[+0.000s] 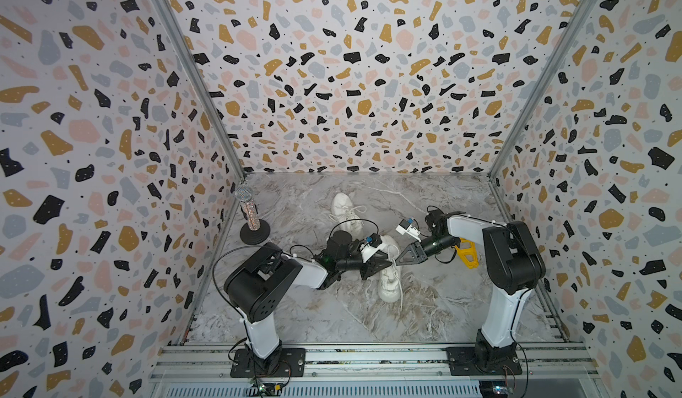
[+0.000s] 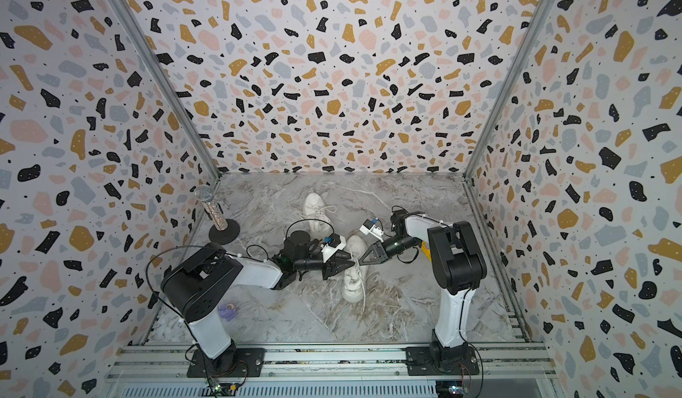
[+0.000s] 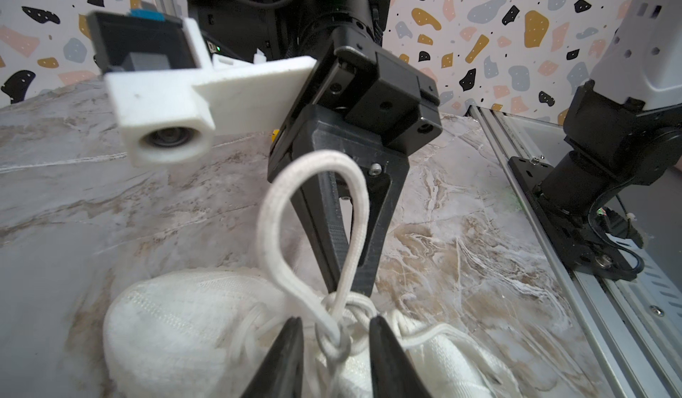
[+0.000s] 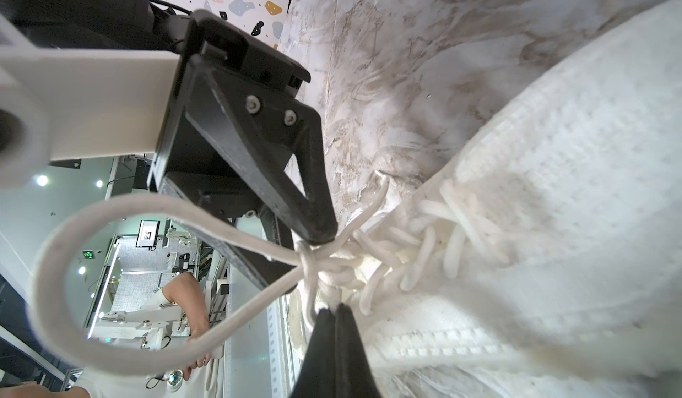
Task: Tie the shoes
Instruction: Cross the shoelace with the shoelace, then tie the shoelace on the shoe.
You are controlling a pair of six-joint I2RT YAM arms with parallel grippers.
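**Closing in from both sides**

L gripper point(image 3: 334, 326) — jaws apart, straddling the knot point(image 3: 341, 311), holding nothing. R gripper point(image 4: 334, 309) — tips pressed together right at that knot; can't tell if lace is pinched. One loop point(image 3: 313, 211) stands up from the knot. The near shoe point(image 1: 391, 281) lies lengthwise btwn the arms, grippers crossing it from either side, both equally close. The far shoe point(image 1: 345, 210) sits well apart, behind.

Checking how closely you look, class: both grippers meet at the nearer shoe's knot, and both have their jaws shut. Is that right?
Not quite. Both grippers do meet at the knot of the nearer shoe, but only the right gripper is shut. The left wrist view shows the left gripper open, its jaws standing either side of the knot.
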